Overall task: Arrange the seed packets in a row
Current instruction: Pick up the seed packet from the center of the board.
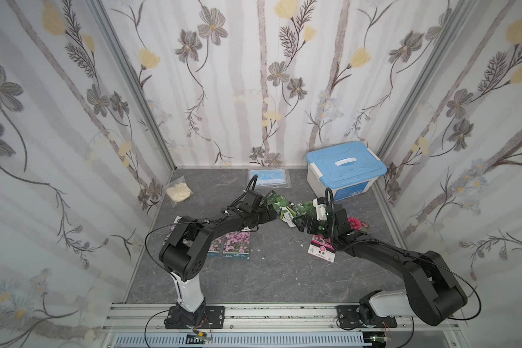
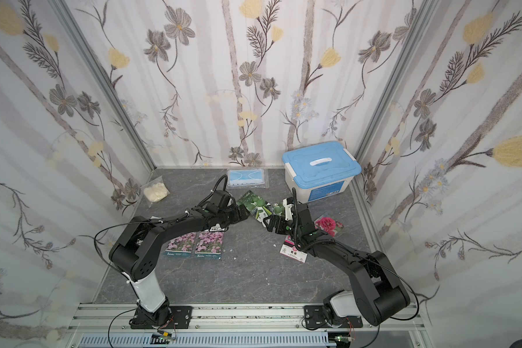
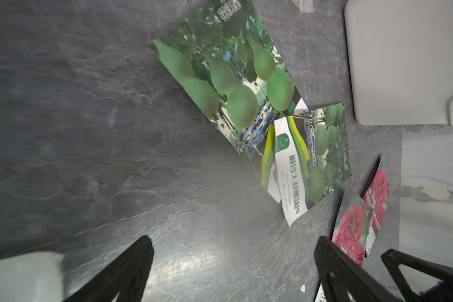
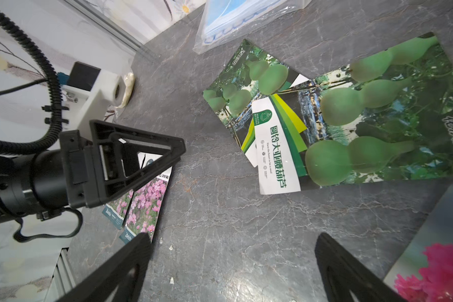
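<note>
Partly done: two purple-flower packets (image 1: 237,241) lie side by side at lower centre-left, with a third perhaps hidden under the arm. The overlapping gourd packets (image 1: 278,201) at centre and the red-bloom packets (image 1: 321,250) right of centre remain unsorted. The left gripper (image 3: 234,239) and right gripper (image 4: 233,235) both gape, empty.

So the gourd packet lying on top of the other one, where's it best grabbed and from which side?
Probably its long edge nearest the right gripper, approached from that side. The top gourd packet lies flat, its label end overlapping the other gourd packet, while this edge sits on bare table, so a finger could slip under without disturbing the neighbour.
</note>
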Available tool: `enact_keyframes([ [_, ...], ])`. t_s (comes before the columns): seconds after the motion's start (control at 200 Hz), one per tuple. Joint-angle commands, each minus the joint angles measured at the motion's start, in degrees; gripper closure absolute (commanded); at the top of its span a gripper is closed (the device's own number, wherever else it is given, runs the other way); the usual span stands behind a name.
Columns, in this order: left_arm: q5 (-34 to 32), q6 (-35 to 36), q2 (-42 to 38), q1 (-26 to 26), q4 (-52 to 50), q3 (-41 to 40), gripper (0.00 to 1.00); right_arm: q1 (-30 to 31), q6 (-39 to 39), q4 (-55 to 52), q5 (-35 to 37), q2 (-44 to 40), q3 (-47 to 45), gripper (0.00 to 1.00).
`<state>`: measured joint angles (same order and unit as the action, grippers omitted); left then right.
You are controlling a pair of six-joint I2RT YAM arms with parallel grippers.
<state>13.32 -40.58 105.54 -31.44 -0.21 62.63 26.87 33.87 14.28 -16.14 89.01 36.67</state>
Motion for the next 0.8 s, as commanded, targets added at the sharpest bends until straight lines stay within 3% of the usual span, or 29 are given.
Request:
enact_keyframes([
  [0.0,-0.8,0.4,3.9,0.2,3.4,2.7,0.05,-0.3,0.8,2.5,0.1,2.0,2.0,0.01],
  [0.305,-3.0,-1.7,13.0,1.0,6.3,9.2,0.15,-1.6,0.6,2.2,-1.2,10.3,10.5,0.03],
  [0.799,-10.1,-9.0,18.2,-0.2,11.3,9.4,0.39,-3.3,0.9,4.3,-3.6,9.1,8.2,0.03],
])
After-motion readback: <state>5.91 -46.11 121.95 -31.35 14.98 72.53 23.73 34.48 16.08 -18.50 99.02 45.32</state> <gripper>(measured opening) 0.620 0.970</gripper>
